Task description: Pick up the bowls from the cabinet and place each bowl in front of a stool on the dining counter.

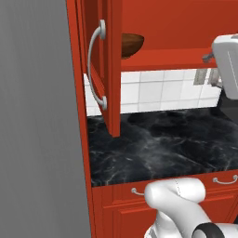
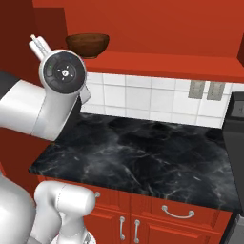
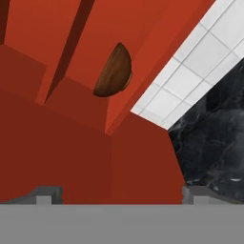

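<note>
Currently the task is at an early stage, judged from the present layout. The cabinet door (image 1: 104,69) stands open, its long curved white handle (image 1: 95,65) facing the left base camera, so access to the interior is already provided. The reddish-brown bowl (image 2: 87,45) rests upright on the red cabinet shelf (image 2: 157,59), near the shelf's front edge; in the hand view the same bowl (image 3: 114,71) appears rolled sideways because the camera is rolled with the hand. The cream bowl with dark markings cannot be located from these views, so its status cannot be told. The gripper (image 3: 121,193) is well apart from the bowl and holds nothing; its two finger tips sit far apart at the bottom of the hand view, indicating a wide setting. The black worktop surface (image 2: 143,157) below the cabinet carries no bowl. The dining counter and stools are outside the present field, so no placement can be confirmed. Remaining steps, as a judgement: approach the shelf, grasp the reddish-brown bowl by its rim, withdraw past the open door, and carry it to the dining counter.
</note>
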Tool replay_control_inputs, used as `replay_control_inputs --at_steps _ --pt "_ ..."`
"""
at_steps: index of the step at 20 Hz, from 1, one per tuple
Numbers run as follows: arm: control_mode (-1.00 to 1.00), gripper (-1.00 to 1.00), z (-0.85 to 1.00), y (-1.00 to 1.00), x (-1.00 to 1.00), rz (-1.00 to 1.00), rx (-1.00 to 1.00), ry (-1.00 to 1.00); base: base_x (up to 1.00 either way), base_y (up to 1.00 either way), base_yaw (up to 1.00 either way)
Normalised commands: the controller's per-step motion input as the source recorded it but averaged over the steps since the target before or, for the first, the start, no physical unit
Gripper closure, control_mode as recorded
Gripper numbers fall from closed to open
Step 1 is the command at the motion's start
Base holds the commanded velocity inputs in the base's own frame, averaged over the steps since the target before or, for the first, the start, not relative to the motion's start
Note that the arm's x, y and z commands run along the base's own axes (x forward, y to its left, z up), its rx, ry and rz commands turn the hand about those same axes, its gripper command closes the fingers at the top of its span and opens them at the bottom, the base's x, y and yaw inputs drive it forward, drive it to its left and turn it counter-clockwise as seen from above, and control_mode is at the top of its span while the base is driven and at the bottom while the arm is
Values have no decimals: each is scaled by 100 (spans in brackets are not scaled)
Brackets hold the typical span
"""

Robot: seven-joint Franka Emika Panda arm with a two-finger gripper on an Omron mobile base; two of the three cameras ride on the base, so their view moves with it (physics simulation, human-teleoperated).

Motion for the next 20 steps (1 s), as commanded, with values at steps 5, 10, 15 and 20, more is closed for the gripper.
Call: replay_control_inputs --at_steps 5,10,15,20 --pt "-100 -100 25 11 22 0 0 1 0 0 0" --pt "-100 -100 8 17 24 0 0 0 0 0 0" --pt "-100 -100 0 23 16 0 -1 0 0 0 0" --pt "-100 -100 -2 5 27 0 0 0 0 0 0"
